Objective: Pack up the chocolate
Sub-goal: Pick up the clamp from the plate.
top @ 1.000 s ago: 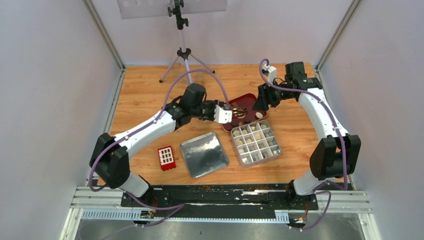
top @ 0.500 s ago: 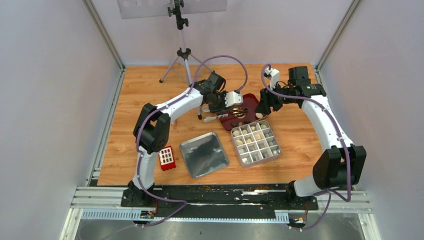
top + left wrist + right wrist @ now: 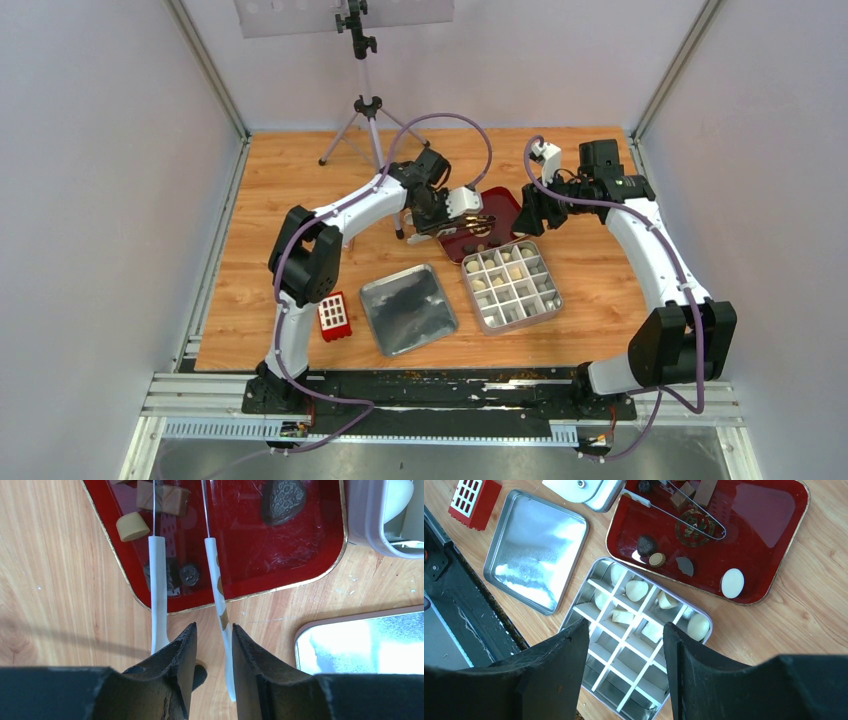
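Loose chocolate lies on the red tray (image 3: 774, 540): a dark piece (image 3: 646, 545), a tan round (image 3: 656, 559) and a white oval (image 3: 732, 583). Several cream pieces (image 3: 636, 590) fill far cells of the divided tin (image 3: 548, 310). My left gripper (image 3: 214, 627) is closing on white-handled wire tongs (image 3: 217, 575). One handle runs between the jaws and the other passes by the left finger. The tong tips reach over the tray (image 3: 320, 565) near a cream piece (image 3: 132, 526) and a small dark one (image 3: 190, 574). My right gripper (image 3: 626, 625) hovers open over the tin, holding nothing.
The tin's lid (image 3: 408, 308) lies upturned left of the tin, and a small red block with white squares (image 3: 333, 315) sits further left. A camera tripod (image 3: 368, 110) stands at the back of the wooden table. Side walls close in both sides.
My left arm has lowered its gripper, bringing its open jaws down to the tongs at the red tray. The right arm has shifted slightly and its jaws stay open.
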`<state>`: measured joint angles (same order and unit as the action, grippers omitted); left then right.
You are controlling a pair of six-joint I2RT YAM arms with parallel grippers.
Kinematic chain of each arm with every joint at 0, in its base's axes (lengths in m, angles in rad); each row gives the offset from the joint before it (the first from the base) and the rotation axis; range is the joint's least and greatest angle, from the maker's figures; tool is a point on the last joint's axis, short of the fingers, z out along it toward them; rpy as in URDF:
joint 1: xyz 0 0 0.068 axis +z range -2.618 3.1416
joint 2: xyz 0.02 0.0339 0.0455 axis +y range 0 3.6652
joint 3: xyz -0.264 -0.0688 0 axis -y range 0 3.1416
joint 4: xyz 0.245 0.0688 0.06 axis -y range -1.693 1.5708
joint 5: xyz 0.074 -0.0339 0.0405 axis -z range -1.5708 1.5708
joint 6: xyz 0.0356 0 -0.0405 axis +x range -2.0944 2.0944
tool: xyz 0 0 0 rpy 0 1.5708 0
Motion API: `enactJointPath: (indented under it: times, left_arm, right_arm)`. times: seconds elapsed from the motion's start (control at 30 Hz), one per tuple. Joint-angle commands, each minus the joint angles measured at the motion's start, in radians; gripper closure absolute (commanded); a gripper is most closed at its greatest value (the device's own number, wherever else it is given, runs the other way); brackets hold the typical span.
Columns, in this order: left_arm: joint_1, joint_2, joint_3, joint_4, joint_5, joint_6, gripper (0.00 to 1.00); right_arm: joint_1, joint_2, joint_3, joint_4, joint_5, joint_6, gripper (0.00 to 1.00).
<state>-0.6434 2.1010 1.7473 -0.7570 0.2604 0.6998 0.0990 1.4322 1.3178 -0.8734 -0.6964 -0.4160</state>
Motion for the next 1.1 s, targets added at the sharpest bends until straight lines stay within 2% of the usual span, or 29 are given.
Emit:
enactJointPath:
  times: [0.0,0.27,0.5,0.67,0.83,0.97,1.07]
  left_arm:
    - [0.001,0.024,0.003,-0.031,-0.015,-0.002,0.61]
    - [0.012,0.029,-0.040,-0.088,-0.034,0.099,0.67]
    - [0.027,0.011,-0.037,-0.106,0.005,0.149,0.90]
    - [0.040,-0.099,-0.043,-0.174,0.130,0.272,0.98]
    - [0.044,-0.162,-0.005,-0.273,0.211,0.299,1.00]
    - [0.056,-0.197,0.000,-0.260,0.239,0.234,1.00]
    - [0.062,-0.236,-0.012,-0.270,0.309,0.247,1.00]
  right_arm:
    - [-0.005,-0.016,0.000,0.037,-0.008,0.001,0.43]
    - [-0.005,-0.023,-0.007,0.046,-0.003,0.007,0.43]
    - [-0.005,-0.017,0.011,0.032,-0.006,-0.007,0.43]
    - [0.000,-0.003,0.081,-0.026,-0.021,-0.137,0.43]
    - [0.043,0.001,0.136,-0.025,0.002,-0.259,0.40]
    - [0.092,-0.018,0.126,0.028,0.015,-0.334,0.40]
    - [0.128,-0.036,0.114,0.036,-0.019,-0.404,0.39]
